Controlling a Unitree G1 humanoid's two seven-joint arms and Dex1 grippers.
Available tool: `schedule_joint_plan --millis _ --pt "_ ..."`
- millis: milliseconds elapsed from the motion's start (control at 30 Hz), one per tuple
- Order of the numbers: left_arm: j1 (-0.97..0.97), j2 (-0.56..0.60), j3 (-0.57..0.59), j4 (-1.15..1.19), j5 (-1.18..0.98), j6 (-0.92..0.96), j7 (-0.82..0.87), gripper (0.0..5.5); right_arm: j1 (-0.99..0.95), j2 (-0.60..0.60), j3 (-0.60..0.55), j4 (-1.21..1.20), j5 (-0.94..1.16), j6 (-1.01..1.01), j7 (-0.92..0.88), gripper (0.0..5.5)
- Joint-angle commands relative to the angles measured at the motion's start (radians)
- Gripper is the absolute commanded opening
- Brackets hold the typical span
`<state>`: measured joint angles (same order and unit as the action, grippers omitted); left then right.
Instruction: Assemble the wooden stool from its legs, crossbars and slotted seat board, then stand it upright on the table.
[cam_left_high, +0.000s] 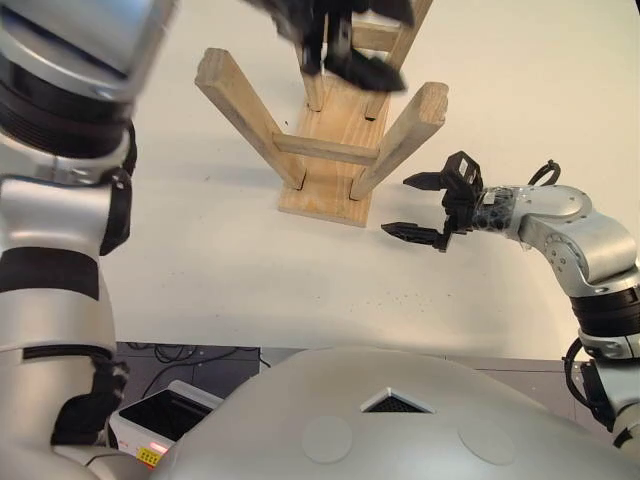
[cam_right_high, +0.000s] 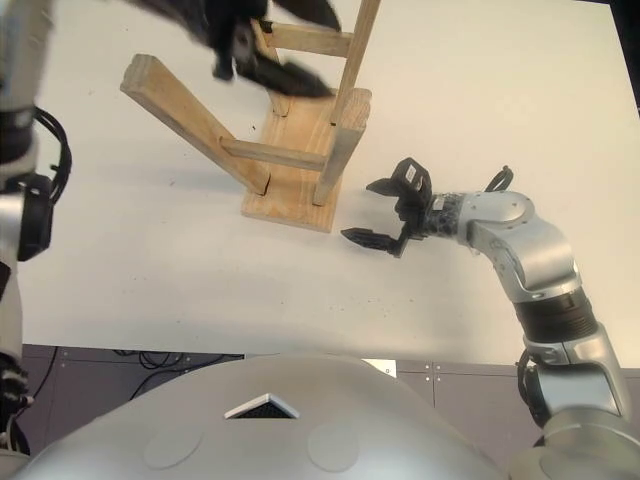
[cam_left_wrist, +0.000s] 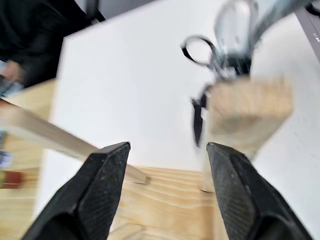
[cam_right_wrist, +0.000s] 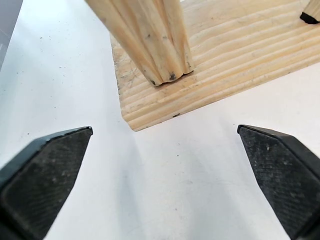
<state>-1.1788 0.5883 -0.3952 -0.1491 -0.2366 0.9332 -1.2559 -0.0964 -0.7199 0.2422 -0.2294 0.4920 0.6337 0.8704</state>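
Note:
The wooden stool lies upside down on the white table, with its slotted seat board (cam_left_high: 322, 200) flat and its legs pointing up. A crossbar (cam_left_high: 325, 150) joins the two near legs (cam_left_high: 245, 105). My left gripper (cam_left_high: 340, 60) hovers open over the far half of the seat board (cam_left_wrist: 165, 200), between the two right legs, holding nothing. One leg (cam_left_wrist: 250, 115) stands just beside it. My right gripper (cam_left_high: 400, 205) is open low over the table, just right of the board's near right corner (cam_right_wrist: 150, 110). Nothing is between its fingers.
Bare white table (cam_left_high: 200, 270) stretches left of, right of and in front of the stool. The table's front edge (cam_left_high: 200, 343) runs close to me. Below it at the left are a small box (cam_left_high: 165, 420) and cables.

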Motion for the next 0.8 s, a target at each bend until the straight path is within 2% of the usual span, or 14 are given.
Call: schedule_joint_plan --millis 33,167,267,333,400,500,633,800 --pt "-0.061 0.053 0.258 0.118 -0.077 0.101 0.085 2.8 0.059 -0.013 -0.057 -0.087 0.026 -0.024 0.027 5.35" --pt "0.049 0.064 0.587 0.291 -0.179 0.187 0.226 2.8 0.13 0.011 -0.151 -0.184 0.175 0.02 0.069 5.35" --pt "0.303 0.042 0.683 0.406 -0.165 0.108 0.332 2.8 0.14 0.02 -0.188 -0.256 0.334 0.114 0.081 5.35" --pt "0.454 -0.042 0.678 0.414 -0.155 0.034 0.401 2.8 0.134 0.013 -0.166 -0.281 0.359 0.149 0.078 5.35" --pt "0.604 -0.145 0.629 0.321 -0.18 0.006 0.443 2.8 0.113 0.025 -0.113 -0.268 0.295 0.131 0.054 5.35" --pt "0.718 -0.252 0.607 0.24 -0.227 -0.027 0.475 2.8 0.08 0.062 -0.062 -0.228 0.212 0.079 0.02 5.35" --pt "0.82 -0.227 0.566 0.047 -0.378 0.102 0.387 2.8 -0.016 0.124 -0.105 -0.075 0.104 -0.018 -0.056 5.35" --pt "0.92 -0.23 0.489 -0.171 -0.515 0.209 0.397 2.8 -0.137 0.162 -0.12 0.176 -0.108 -0.183 -0.18 5.35"
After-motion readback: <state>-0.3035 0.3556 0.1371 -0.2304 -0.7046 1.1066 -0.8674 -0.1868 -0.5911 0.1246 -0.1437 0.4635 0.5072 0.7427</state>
